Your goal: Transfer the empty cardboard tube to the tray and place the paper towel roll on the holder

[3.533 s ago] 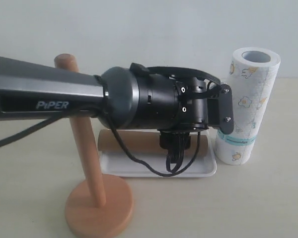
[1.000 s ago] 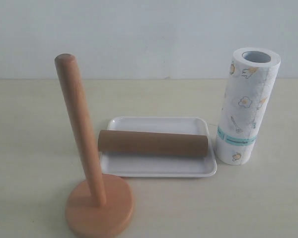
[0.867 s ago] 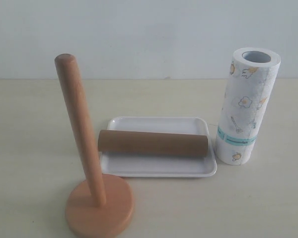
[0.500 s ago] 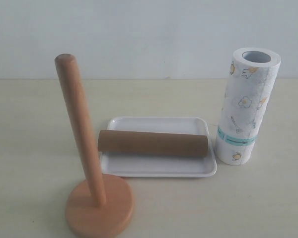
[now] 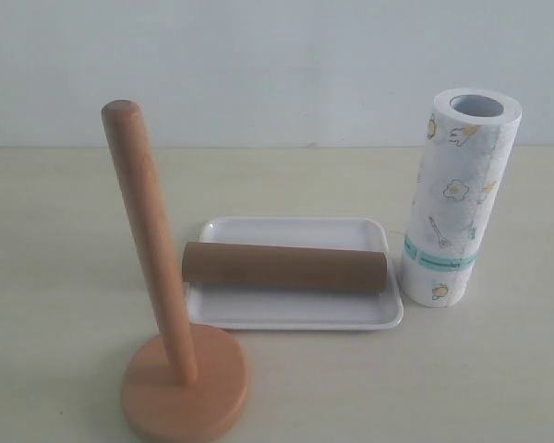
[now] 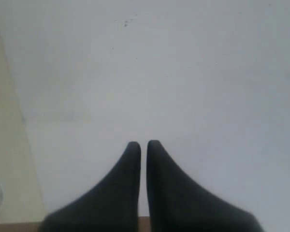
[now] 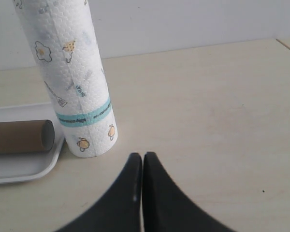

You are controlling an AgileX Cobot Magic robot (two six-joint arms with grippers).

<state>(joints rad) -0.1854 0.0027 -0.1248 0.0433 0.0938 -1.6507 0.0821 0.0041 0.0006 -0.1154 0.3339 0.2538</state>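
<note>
Pinching nothing: left end effector; right end effector likewise; holder base perhaps clipped

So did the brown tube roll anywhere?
No. The tube lies across the tray just as before, its end equally close to the paper roll.

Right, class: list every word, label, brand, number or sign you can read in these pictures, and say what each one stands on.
No text can be quoted as readable.
Teal band on the paper towel roll: tiny print, too small and blurred to read.
Marks among the cartoon figures on that roll: not legible as words.
Cardboard tube, tray, holder: no lettering visible.
</note>
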